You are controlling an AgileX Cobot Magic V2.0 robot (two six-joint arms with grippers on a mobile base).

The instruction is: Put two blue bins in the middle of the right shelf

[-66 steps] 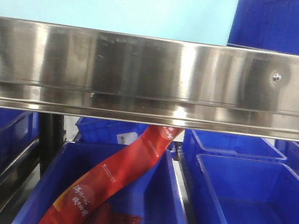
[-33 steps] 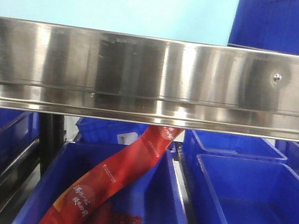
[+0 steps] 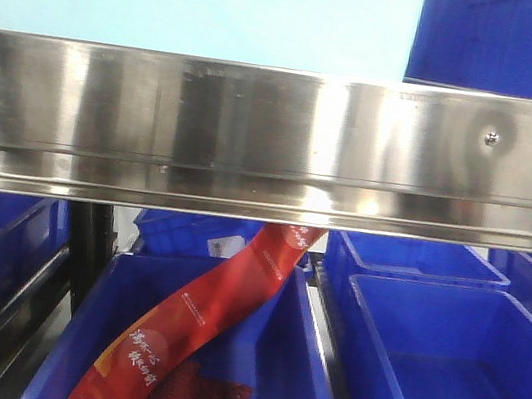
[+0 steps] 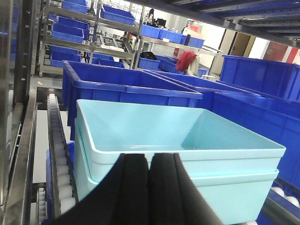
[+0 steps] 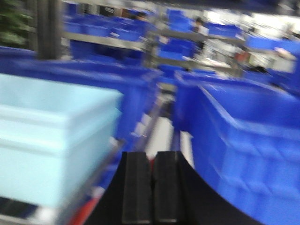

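Two pale blue bins (image 4: 211, 157), nested one in the other, stand right in front of my left gripper (image 4: 149, 157), which is shut with nothing between its pads. In the front view the pale blue bins (image 3: 195, 6) rest on the tier behind the broad shiny steel rail of the right shelf middle (image 3: 277, 130). My right gripper (image 5: 152, 154) is shut and empty; its view is blurred. There the pale blue bins (image 5: 47, 131) are to its left, apart from it.
Dark blue bins surround the pale ones: one behind them (image 4: 126, 86) and a large one on the right (image 5: 248, 140). Below the rail stand more dark blue bins (image 3: 451, 371), one holding a red packet (image 3: 218, 313). A roller track (image 4: 56, 140) runs on the left.
The front view has shifted very slightly, so the rail's screws sit a touch further left. Nothing else differs except the reflections on the rail.
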